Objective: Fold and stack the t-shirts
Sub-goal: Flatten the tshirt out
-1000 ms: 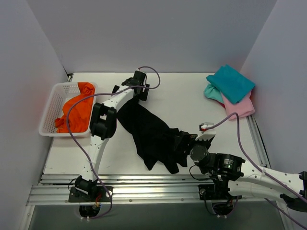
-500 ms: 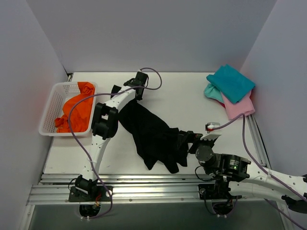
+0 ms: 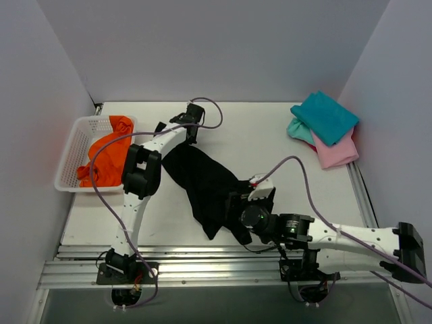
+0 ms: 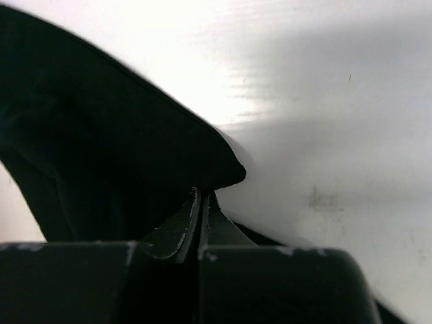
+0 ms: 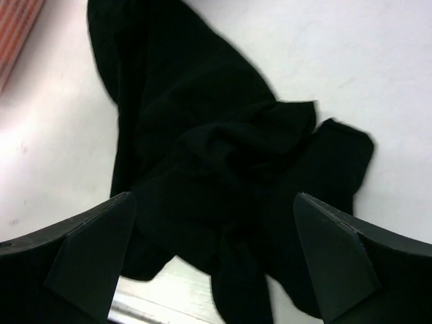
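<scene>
The left gripper [image 4: 202, 200] has its fingers pressed together on the far edge of the black shirt [image 3: 209, 182], pinching the cloth just above the white table [image 3: 263, 145]. The right gripper [image 5: 212, 199] hangs over the crumpled near end of the same shirt with its fingers spread wide. I cannot tell whether they touch the cloth. The black shirt lies in a rumpled strip across the middle of the table, running from far left to near right. At the far left a white basket [image 3: 67, 158] holds a heaped orange shirt [image 3: 108, 152]. At the far right a folded teal shirt [image 3: 327, 116] rests on a pink shirt [image 3: 337, 152] near the right wall.
</scene>
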`<act>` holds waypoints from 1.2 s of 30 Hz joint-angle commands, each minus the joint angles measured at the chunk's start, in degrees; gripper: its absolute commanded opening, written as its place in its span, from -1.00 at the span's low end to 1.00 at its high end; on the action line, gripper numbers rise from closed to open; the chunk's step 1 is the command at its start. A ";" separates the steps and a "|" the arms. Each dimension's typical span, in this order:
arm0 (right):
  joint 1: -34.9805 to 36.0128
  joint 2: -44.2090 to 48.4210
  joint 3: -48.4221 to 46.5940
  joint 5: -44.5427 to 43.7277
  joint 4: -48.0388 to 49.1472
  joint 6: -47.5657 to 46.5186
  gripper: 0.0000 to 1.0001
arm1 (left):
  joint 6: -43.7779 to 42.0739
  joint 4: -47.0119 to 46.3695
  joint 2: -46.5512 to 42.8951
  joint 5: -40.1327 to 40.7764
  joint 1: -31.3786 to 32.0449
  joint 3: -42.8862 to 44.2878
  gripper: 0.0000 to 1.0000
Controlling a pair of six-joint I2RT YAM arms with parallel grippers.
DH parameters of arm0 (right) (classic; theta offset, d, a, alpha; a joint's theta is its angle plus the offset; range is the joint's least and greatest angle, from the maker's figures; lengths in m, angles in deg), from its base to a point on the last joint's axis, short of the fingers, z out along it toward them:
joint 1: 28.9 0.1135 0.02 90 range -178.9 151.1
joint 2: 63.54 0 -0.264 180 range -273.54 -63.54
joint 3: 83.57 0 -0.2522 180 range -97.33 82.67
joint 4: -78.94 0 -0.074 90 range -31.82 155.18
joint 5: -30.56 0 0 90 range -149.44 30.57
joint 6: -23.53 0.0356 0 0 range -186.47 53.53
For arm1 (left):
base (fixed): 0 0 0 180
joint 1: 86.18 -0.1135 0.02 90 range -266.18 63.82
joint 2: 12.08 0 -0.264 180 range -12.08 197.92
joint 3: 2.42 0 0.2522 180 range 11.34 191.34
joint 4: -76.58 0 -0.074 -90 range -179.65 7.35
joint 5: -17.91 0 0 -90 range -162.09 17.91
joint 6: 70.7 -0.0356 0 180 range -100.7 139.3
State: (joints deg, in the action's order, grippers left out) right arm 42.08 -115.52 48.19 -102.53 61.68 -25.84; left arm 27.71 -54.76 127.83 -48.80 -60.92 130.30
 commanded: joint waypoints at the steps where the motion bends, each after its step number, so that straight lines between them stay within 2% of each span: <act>1: 5.03 -6.36 -4.44 1.09 7.02 -1.42 0.97 | 3.98 -5.27 -9.13 -2.90 -1.61 -4.25 -0.95; 3: 9.41 -11.09 -5.94 -0.67 7.90 -0.46 0.97 | 4.60 -6.06 -10.71 -3.25 -2.49 -7.14 -0.95; 10: 17.42 -25.17 -13.15 -2.79 6.24 5.34 0.96 | 8.29 -12.56 -15.28 -6.32 -4.86 -16.64 -0.95; 13: 19.54 -29.39 -14.65 -3.40 5.00 8.58 0.96 | 8.91 -13.27 -16.08 -7.82 -5.57 -17.79 -0.95; 22: 21.22 -37.48 -14.04 -3.14 2.99 17.99 0.96 | 10.32 -15.29 -18.89 -10.89 -6.71 -21.04 -0.95; 29: 21.13 -39.33 -14.30 -4.90 -0.62 20.81 0.96 | 11.11 -16.09 -19.77 -12.39 -7.41 -22.63 -0.95; 36: 19.37 -42.93 -14.21 -5.07 1.13 21.08 0.89 | 12.51 -18.10 -20.65 -13.88 -7.85 -24.65 -0.95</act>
State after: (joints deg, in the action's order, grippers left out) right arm 62.48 -157.09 35.18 -104.49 63.71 -6.46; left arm 38.79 -69.54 111.13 -61.02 -68.33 106.17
